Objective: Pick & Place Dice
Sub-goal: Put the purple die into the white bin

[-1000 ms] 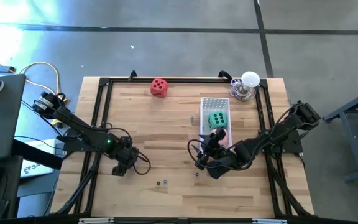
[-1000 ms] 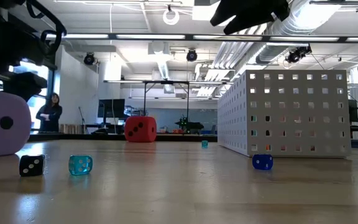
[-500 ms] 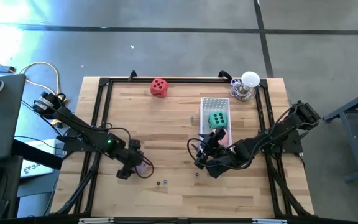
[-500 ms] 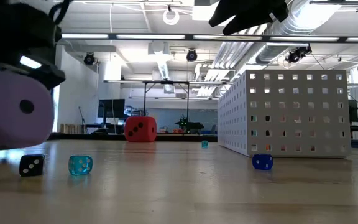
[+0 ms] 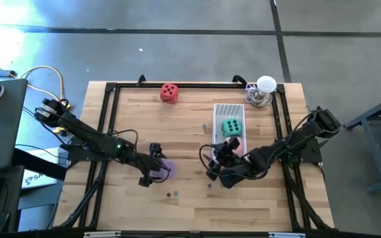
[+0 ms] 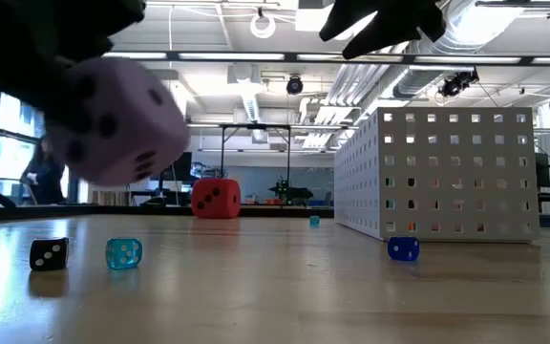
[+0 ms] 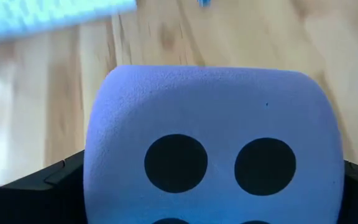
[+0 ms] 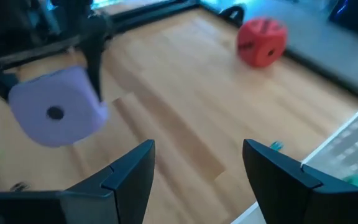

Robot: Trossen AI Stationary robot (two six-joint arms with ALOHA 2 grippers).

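Purple soft cube die with dark pips [image 5: 163, 168], lifted clear of the wooden bench [image 5: 177, 125], clamped between wide-spread fingers of left pincer [image 5: 155, 165]. Right pincer [image 5: 211, 162] nearby beside white perforated box [image 5: 229, 116], half open, holding nothing. Red soft die [image 5: 169, 92] far off at bench's back edge.

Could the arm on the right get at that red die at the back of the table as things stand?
Probably yes. The right gripper is open and empty, and bare wood lies between it and the red die, which sits alone near the far rail. The white basket stands off to the side. Whether the arm stretches that far is uncertain.
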